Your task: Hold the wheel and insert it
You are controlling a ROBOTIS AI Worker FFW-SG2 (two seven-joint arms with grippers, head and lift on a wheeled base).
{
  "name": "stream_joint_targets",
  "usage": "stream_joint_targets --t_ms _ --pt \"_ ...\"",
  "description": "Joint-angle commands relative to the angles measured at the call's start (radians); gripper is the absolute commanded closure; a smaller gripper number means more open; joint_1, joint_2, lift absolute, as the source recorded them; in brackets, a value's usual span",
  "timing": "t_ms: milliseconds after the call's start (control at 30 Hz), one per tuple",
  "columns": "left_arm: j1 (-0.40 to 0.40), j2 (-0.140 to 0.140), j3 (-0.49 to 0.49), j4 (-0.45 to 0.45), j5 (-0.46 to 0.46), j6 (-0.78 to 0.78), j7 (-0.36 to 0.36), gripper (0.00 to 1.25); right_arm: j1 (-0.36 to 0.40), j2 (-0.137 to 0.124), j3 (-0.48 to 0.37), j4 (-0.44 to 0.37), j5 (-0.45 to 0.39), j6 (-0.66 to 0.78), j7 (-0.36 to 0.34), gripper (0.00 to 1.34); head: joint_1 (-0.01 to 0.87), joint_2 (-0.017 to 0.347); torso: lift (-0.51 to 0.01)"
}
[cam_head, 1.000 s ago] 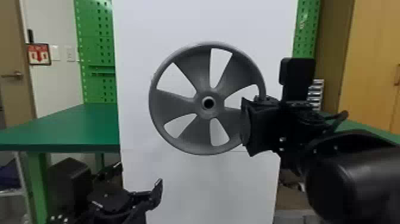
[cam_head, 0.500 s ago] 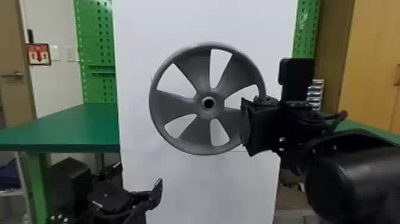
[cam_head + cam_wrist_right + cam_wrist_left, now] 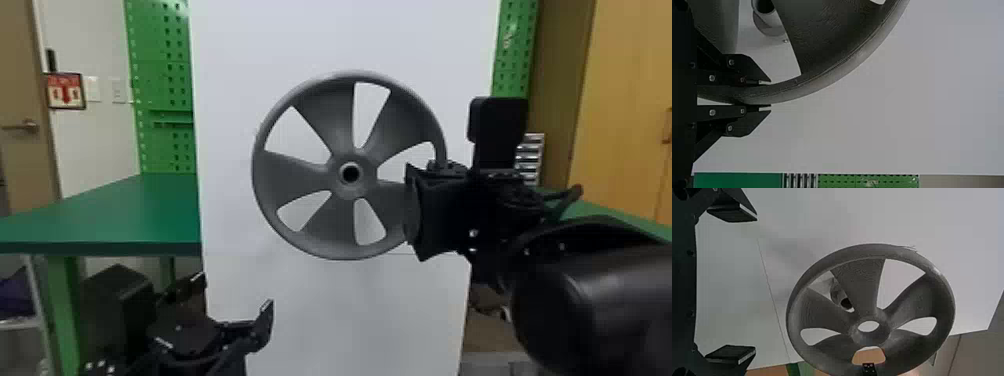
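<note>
Before the white board (image 3: 235, 55), between its side edges, the right gripper (image 3: 425, 205) clamps the wheel (image 3: 295, 175) by its rim — left gripper (image 3: 233, 294) wide, red sign (image 3: 65, 91) beyond.

The wheel (image 3: 295, 175) looks like matt grey plastic, its spokes finely ridged with thin contour lines and its rim smoother. Behind it, the post (image 3: 768, 24) has a smooth grey surface, and the white board (image 3: 225, 110) is flat, smooth and matt. The table (image 3: 150, 210) wears a smooth green top, the cabinet (image 3: 620, 110) looks like wood, and the door handle (image 3: 25, 126) shines like metal.
</note>
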Motion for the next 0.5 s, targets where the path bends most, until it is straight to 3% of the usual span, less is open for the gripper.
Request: stream_joint_targets --t_ms 0,467 --pt "0.0 0.0 0.0 0.0 -0.001 0.0 0.0 0.1 -0.002 0.002 0.001 0.005 0.002 0.0 0.0 1.17 0.21 0.009 -0.442" --pt "-0.005 0.0 -0.008 0.0 -0.001 0.0 0.0 0.1 -0.014 0.002 -0.012 0.037 0.013 -0.014 -0.002 1.17 0.21 0.009 -0.442"
